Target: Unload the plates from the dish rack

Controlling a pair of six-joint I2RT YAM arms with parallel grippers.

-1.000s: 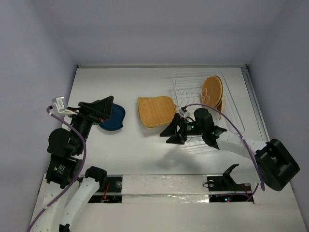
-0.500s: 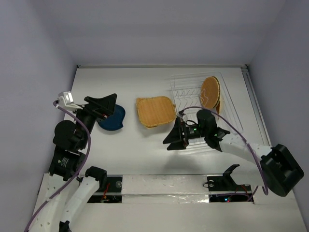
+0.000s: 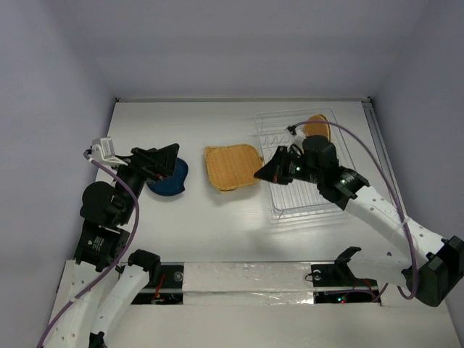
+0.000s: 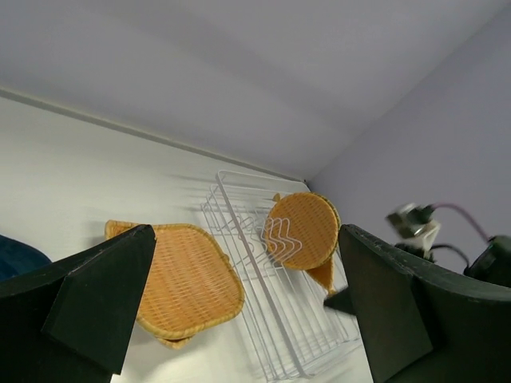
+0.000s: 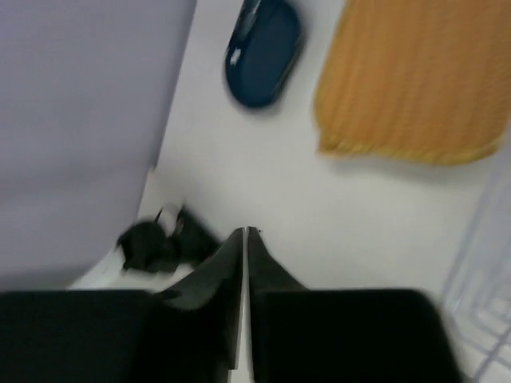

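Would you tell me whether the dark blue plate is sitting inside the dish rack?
No, the dark blue plate lies flat on the table, well left of the dish rack.

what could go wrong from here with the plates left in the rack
1. The right gripper is shut near the dish rack's left edge; reaching in without opening could knock the upright round plate over.
2. The clear rack looks light, so pulling a plate may drag it toward the square woven plate.
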